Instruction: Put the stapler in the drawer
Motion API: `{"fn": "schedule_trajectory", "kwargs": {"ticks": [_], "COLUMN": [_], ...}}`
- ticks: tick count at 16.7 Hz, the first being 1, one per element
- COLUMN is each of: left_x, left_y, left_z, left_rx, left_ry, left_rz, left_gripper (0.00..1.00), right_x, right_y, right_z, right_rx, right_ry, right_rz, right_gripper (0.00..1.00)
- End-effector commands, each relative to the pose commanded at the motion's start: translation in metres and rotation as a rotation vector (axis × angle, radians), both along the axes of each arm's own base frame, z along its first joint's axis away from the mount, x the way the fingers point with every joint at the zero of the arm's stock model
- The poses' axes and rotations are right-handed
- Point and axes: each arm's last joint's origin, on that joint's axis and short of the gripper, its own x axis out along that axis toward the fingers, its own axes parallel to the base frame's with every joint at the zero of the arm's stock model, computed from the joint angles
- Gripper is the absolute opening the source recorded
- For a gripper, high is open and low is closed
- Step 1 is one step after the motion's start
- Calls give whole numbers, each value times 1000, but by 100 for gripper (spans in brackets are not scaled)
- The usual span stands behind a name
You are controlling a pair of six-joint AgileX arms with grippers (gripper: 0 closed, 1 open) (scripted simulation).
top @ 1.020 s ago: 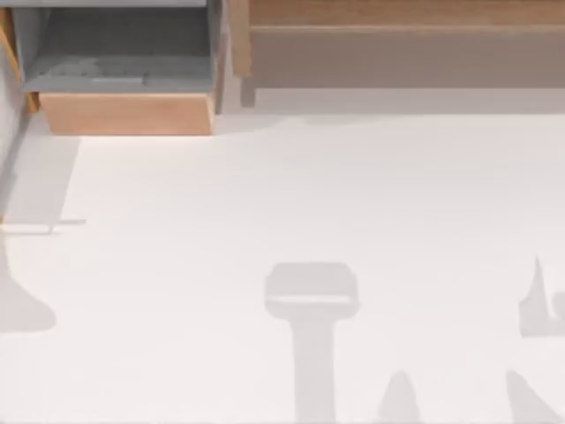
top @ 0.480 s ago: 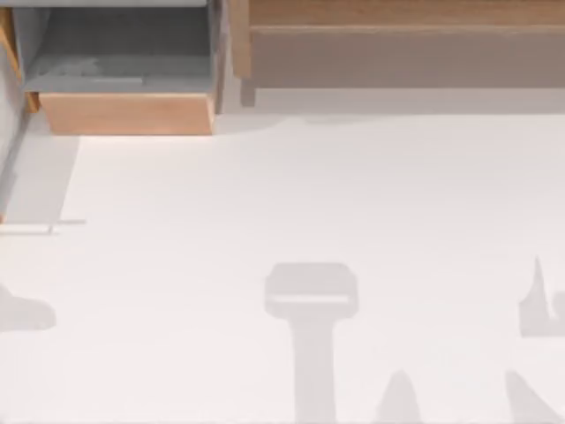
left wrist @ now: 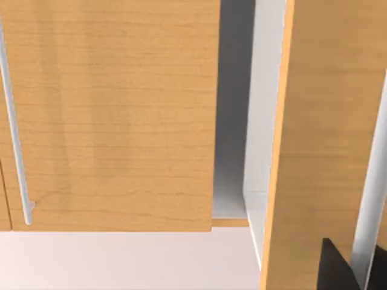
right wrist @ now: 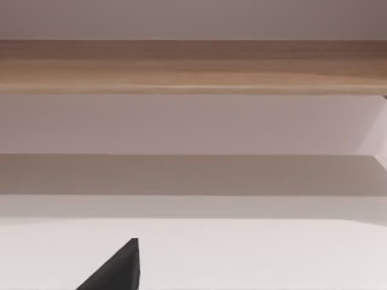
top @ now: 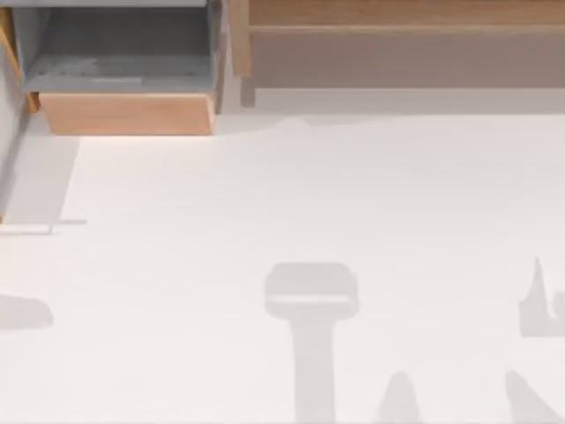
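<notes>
The drawer (top: 128, 113) stands open at the table's back left, with grey inner walls and a tan front panel. On its grey floor lies a faint pale elongated streak of light between shadows. A dark fingertip (left wrist: 338, 269) of my left gripper pokes into the left wrist view, close before tan wooden fronts (left wrist: 109, 115) with thin grey handle bars. In the right wrist view a dark fingertip (right wrist: 121, 269) of my right gripper hangs over the white table, facing the long shelf (right wrist: 193, 66).
A long wooden shelf (top: 397, 18) runs along the back right. The white table (top: 282, 203) carries only grey shadows of the arms, along its front and at its left edge. A narrow grey gap (left wrist: 233, 121) separates the two wooden fronts.
The arm shadow at the table's left edge has shrunk and drawn back toward that edge. The drawer and the other shadows have not moved.
</notes>
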Motion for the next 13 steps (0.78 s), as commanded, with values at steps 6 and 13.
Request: {"fn": "schedule_trajectory", "kwargs": {"ticks": [6,13], "left_x": [10,62], "left_y": [1,-1], "left_z": [-4,-4], "left_rx": [-16,-16], "left_ry": [16,16], "left_rz": [-1,2], "left_gripper": [0,0], "right_x": [0,0], "right_y": [0,0], "right_z": [0,0], "right_rx": [0,0], "right_ry": [0,0], "right_rz": [0,0], "right_gripper": [100,100]}}
